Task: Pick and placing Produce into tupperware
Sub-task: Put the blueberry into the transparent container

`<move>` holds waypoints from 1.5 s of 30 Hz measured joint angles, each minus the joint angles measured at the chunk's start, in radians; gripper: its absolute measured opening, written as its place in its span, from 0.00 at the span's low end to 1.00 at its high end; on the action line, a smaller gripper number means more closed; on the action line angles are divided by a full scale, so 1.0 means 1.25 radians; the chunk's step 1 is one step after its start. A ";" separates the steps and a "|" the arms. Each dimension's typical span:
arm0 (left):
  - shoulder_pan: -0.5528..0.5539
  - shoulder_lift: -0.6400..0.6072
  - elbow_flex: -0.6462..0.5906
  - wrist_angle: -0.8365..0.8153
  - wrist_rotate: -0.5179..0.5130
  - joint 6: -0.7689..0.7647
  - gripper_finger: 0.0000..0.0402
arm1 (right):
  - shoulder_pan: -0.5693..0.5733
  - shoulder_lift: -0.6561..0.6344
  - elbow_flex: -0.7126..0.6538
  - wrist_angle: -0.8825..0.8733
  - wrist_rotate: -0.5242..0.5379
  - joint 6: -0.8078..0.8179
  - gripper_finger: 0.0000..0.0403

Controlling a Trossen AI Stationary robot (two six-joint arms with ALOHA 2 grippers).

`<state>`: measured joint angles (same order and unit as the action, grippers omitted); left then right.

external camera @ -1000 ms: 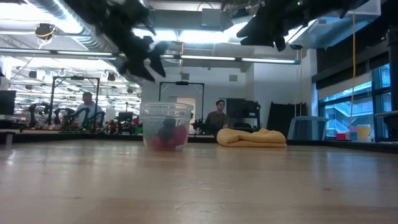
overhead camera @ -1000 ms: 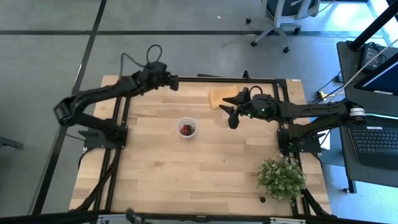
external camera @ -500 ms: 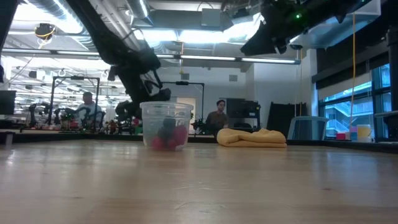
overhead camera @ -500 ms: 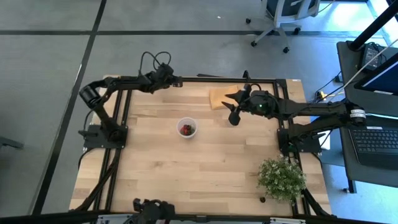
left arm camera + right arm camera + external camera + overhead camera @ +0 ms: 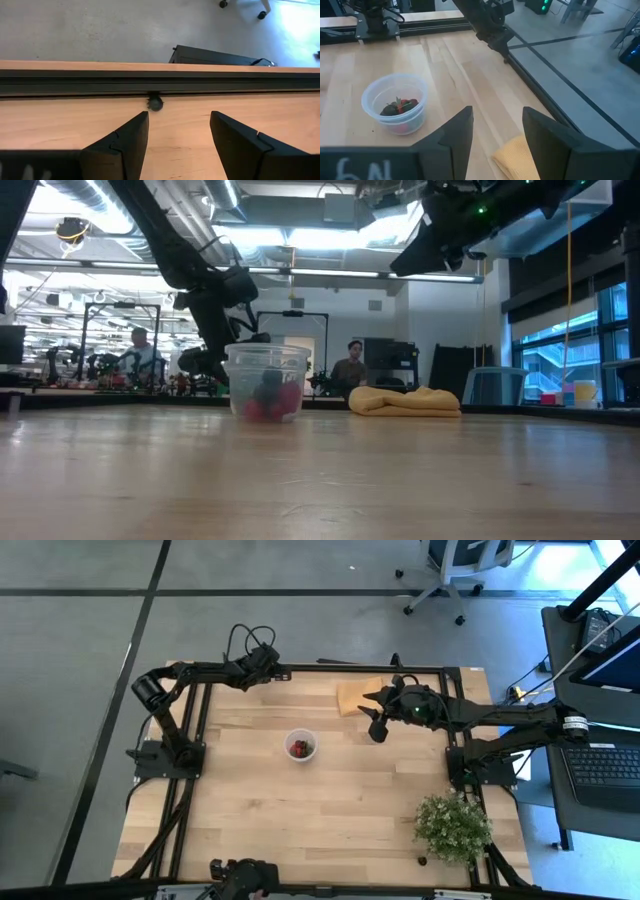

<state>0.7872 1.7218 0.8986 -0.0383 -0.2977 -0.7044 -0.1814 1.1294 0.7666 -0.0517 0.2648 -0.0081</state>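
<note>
The tupperware [image 5: 301, 746], a small round translucent cup, stands upright on the table's middle with the red and dark produce [image 5: 300, 748] inside it; it also shows in the low view [image 5: 266, 380] and the right wrist view [image 5: 395, 102]. My left gripper [image 5: 282, 670] is open, low over the table's far edge, slightly left of and beyond the cup; its fingers [image 5: 177, 117] frame bare wood. My right gripper [image 5: 372, 716] is open, raised to the right of the cup, near the orange cloth.
A folded orange-yellow cloth [image 5: 356, 695] lies by the far edge under the right arm. A bushy green plant [image 5: 452, 828] stands at the near right corner. A black frame rail [image 5: 160, 80] runs along the far edge. People sit in the room behind [image 5: 348, 366].
My left arm has swung its elbow in to the right, and its gripper has come down low beside the far rail. My right gripper has stayed nearly in place. The cup has stayed put.
</note>
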 joint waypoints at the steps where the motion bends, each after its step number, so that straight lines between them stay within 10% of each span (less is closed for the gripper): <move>1: 0.000 0.000 0.000 0.000 0.000 0.000 0.51 | 0.000 0.000 0.000 0.000 0.000 -0.001 0.43; 24: 0.012 0.095 0.007 0.019 -0.001 -0.042 0.51 | 0.000 0.000 0.000 0.001 0.000 -0.001 0.43; 45: 0.020 0.233 0.256 -0.245 -0.046 0.020 0.51 | 0.000 0.001 0.000 -0.005 0.000 -0.023 0.43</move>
<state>0.8121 2.0132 1.2182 -0.3447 -0.3556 -0.6788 -0.1810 1.1301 0.7670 -0.0584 0.2653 -0.0367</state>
